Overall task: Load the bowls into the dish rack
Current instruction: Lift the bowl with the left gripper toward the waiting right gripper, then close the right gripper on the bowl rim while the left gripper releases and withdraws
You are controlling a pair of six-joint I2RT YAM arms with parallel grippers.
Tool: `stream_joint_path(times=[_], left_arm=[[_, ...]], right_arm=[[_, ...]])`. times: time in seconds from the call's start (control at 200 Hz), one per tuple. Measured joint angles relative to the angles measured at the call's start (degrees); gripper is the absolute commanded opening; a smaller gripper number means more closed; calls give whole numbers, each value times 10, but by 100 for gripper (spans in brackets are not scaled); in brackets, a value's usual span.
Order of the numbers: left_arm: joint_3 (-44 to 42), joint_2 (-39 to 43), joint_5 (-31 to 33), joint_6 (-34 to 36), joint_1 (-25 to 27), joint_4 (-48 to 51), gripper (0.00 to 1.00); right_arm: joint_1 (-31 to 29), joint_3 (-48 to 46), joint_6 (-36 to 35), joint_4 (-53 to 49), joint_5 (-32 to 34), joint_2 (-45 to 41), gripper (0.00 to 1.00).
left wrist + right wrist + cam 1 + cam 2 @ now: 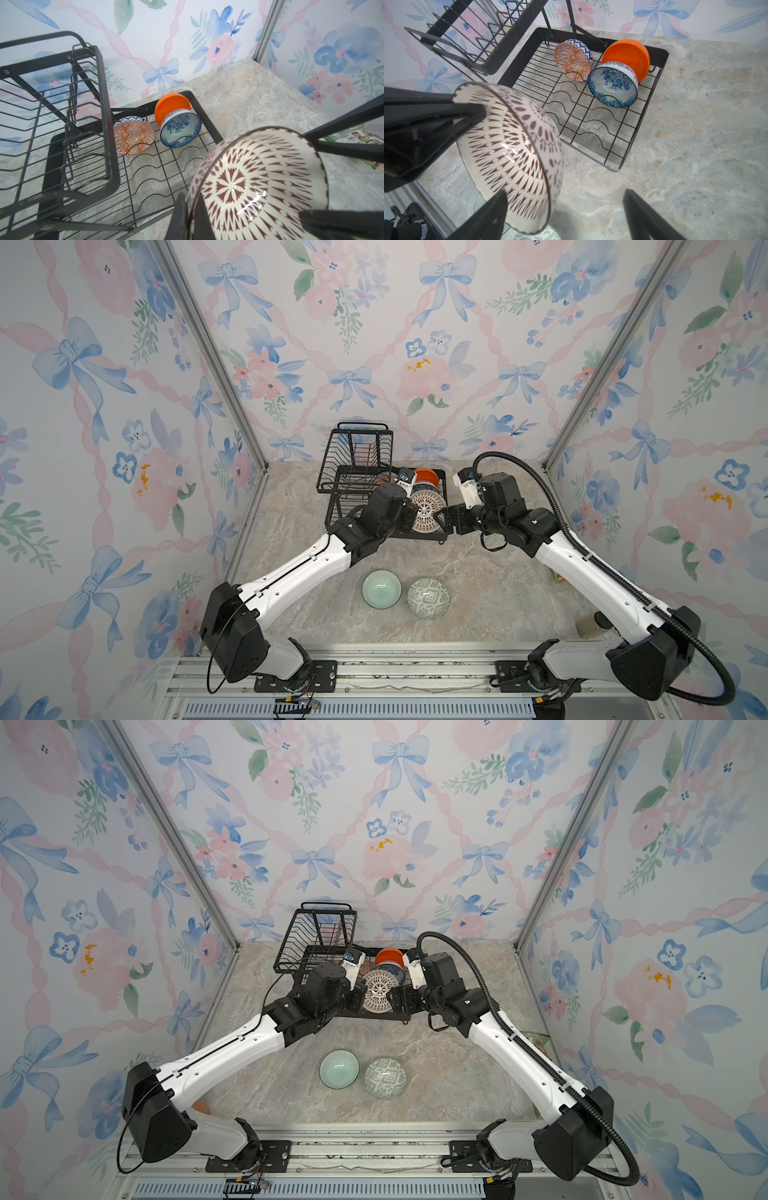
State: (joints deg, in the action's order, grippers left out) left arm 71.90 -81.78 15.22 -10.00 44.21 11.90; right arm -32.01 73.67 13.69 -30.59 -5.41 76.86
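Bow-and-flower wallpaper (374, 344) closes in a marbled surface (478, 593). In both top views the dish rack (358, 456) stands at the far side. The white bowl with brown lattice (428, 512) hangs on edge over the near part of the rack's low tray. A pale mint bowl (381, 589) and a grey-green bowl (429, 597) wait just beside each other on the surface, well apart from the rack.

From the left wrist, my left fingers (178, 220) are pinched tight on the lattice bowl's rim, one inside the wall and one outside. Beyond it an orange bowl (172, 106), a blue floral bowl (180, 131) and an orange-patterned bowl (134, 137) stand on edge at the far end of the tray.

From the right wrist, my right fingers (641, 216) stand wide apart and clamp nothing. The lattice bowl's lower rim is near one of them, though I cannot tell whether they touch.

I judge this bowl to be stiff glazed ceramic: slick, easy to chip, and heavy enough to swing from a single rim pinch. A deep hold across the rim wall looks safest to me, with a gentle descent into a free wire slot.
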Motion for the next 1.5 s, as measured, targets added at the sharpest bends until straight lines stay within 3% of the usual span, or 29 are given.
stream_joint_path(times=[0.12, 0.42, 0.675, 0.885, 1.045, 1.245, 1.5], left_arm=[[0, 3, 0, 0, 2, 0, 0], [-2, 4, 0, 0, 5, 0, 0], [-10, 5, 3, -1, 13, -3, 0], [-19, 6, 8, 0, 16, -7, 0], [-45, 26, -14, -3, 16, -18, 44], [-110, 109, -18, -12, 19, -32, 97], [-186, 190, -7, -18, -12, -30, 98]], right_arm=[[-3, 3, 14, 4, 12, 7, 59], [-15, 3, 33, 32, 29, 13, 37], [-20, 1, 39, 45, 34, 38, 0], [-21, -5, 41, 47, 36, 46, 0], [-22, -10, 35, 49, 40, 47, 0], [-22, -10, 11, 52, 47, 60, 0], [-22, -10, -29, 59, 56, 76, 0]])
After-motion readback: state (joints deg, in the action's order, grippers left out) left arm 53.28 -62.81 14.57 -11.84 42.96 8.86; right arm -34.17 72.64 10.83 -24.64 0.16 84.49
